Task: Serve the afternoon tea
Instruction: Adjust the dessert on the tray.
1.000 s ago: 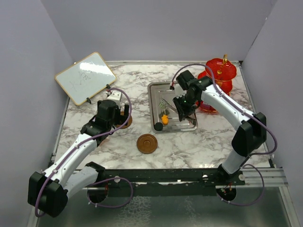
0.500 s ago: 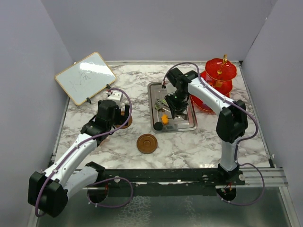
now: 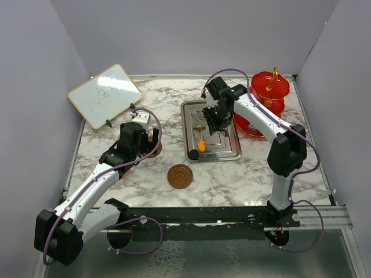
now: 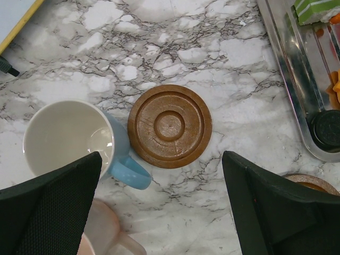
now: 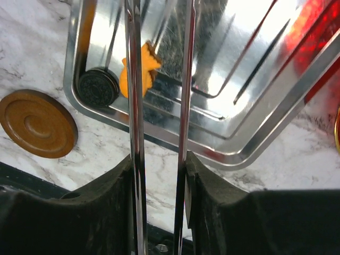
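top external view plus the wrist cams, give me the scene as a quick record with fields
tray: steel tray mid-table, holding green cake, orange piece, black round piece
stand: red three-tier stand right of tray
cups: blue cup and pink cup on the table, beside first saucer
saucers: first saucer bare; second saucer bare, nearer the arms
left arm: left gripper open above first saucer
right arm: right gripper over tray, gripping metal tongs

Soft, even overhead light leaves only faint shadows on the table [image 3: 232, 174]. The tray [image 5: 249, 32] glares white in the right wrist view, and the tongs [image 5: 185, 106] smear near the lens.
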